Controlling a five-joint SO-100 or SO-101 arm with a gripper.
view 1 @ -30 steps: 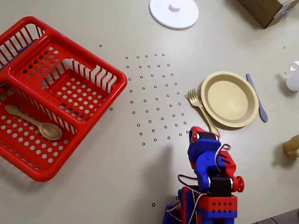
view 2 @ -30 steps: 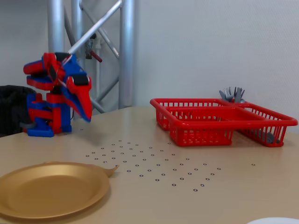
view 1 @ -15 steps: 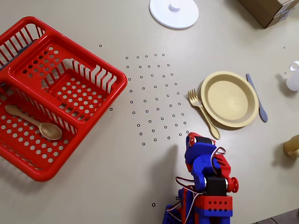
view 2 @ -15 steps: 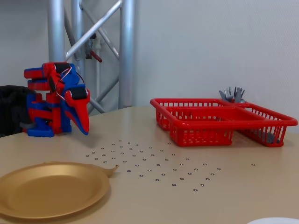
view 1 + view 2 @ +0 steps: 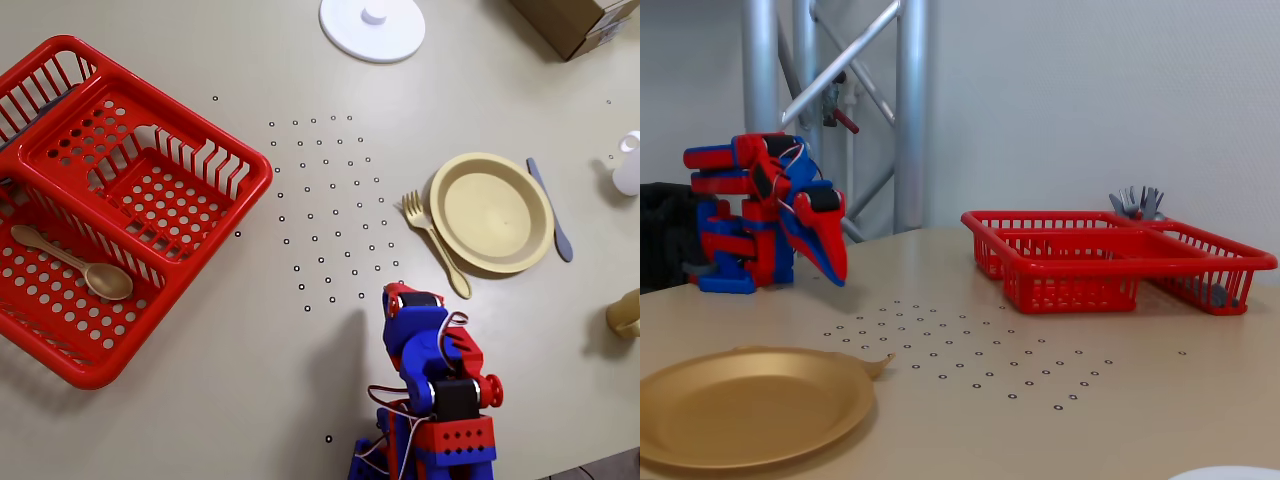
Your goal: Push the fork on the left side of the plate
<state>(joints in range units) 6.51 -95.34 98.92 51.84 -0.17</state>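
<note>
The small pale tan fork (image 5: 433, 243) lies on the table against the left rim of the round pale yellow plate (image 5: 495, 212) in the overhead view, tines pointing away from the arm. In the fixed view the plate (image 5: 750, 400) is at the front left and only the fork's tines (image 5: 878, 365) show past its rim. My gripper (image 5: 398, 295) is folded back near the arm's base, just below and left of the fork's handle end, not touching it. In the fixed view the gripper (image 5: 834, 268) points down with its jaws together and holds nothing.
A red divided basket (image 5: 90, 370) fills the left of the overhead view, with a tan spoon (image 5: 70, 262) in it. A grey-blue knife (image 5: 550, 210) lies right of the plate. A white knobbed disc (image 5: 372, 27), a cardboard box (image 5: 580, 20) and small containers (image 5: 628, 165) line the far and right edges.
</note>
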